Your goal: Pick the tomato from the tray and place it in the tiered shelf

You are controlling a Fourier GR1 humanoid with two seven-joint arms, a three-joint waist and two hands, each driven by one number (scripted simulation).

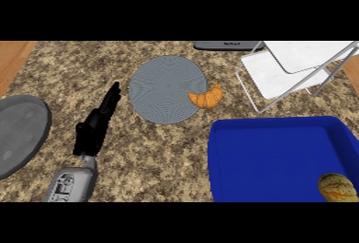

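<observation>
A speckled brown counter (140, 152) fills the head view, with the left hand (95, 128) stretched across its left half. The fingers (111, 97) are straight and pressed together, pointing toward the far edge, touching nothing but hovering just left of a grey round plate (165, 88). A croissant (207, 97) lies across that plate's right rim, partly on the counter. At the lower right sits a blue tray (273, 156), and in its near right corner rests a rounded yellow-orange item with greenish streaks (338, 187), cut off by the edge of the view; whether it is the tomato cannot be told, and it is the only thing in the tray. Beyond the tray, at the upper right, stands the white tiered shelf (288, 71) on thin metal legs, its boards bare. A dark grey round pan (17, 133) occupies the left edge, well apart from the tray. A dark appliance (228, 45) shows at the far edge beside the shelf.
</observation>
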